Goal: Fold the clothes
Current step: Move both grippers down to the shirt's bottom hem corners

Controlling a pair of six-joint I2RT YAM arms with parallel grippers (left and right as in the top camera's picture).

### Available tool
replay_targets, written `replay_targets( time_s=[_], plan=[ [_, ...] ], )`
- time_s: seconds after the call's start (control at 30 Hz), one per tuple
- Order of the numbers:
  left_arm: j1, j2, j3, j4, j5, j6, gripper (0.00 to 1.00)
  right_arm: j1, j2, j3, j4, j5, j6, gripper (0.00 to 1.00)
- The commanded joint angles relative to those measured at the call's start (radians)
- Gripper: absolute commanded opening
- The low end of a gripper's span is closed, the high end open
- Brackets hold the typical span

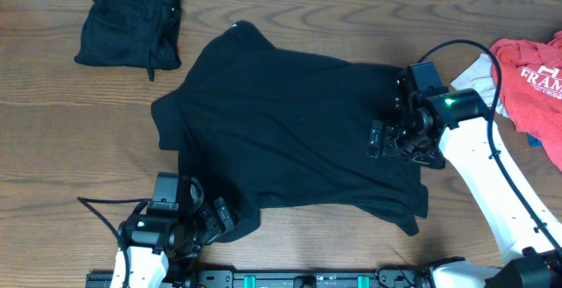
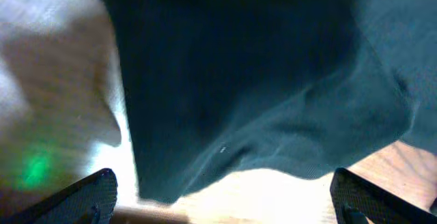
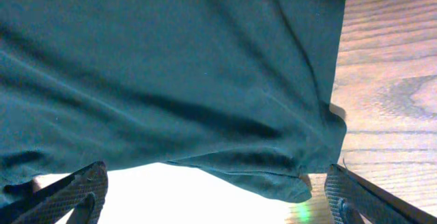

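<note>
Soft and lightly creased, a black top [image 1: 290, 130] lies spread across the middle of the wood-grain table [image 1: 53, 147]. The left gripper [image 2: 222, 176] at its near hem and the right gripper [image 3: 215, 169] over its right edge both gape wide, grasping nothing. A folded black garment [image 1: 130, 26] sits far left. A crumpled red tee [image 1: 531, 82] with white letters lies at the right edge.

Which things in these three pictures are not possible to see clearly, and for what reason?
Red tee, overhead: cut by the right edge; lettering incomplete.
Light grey piece, overhead: mostly under the red tee.
Spread black top, overhead: no logo visible, so facing side unknown.
Folded black garment, overhead: too dark to identify.
</note>
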Motion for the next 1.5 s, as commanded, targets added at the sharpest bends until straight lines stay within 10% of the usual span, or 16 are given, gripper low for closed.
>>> replay_targets(
  time_s=[0.0,0.57,0.9,1.47],
  plan=[
    [0.002,0.034,-0.018,0.041,0.009,-0.005,1.00,0.013,-0.006,-0.004,0.003,-0.026,0.019,0.99],
    [0.002,0.223,-0.026,0.183,0.054,-0.001,0.99,0.035,-0.006,-0.005,-0.013,-0.103,0.000,0.99],
    [0.002,0.223,-0.025,0.190,0.055,-0.001,0.52,0.078,-0.061,-0.045,-0.116,-0.068,0.169,0.99],
    [0.002,0.223,-0.025,0.187,0.055,-0.001,0.43,0.069,-0.210,-0.396,-0.045,-0.074,0.358,0.99]
  ],
)
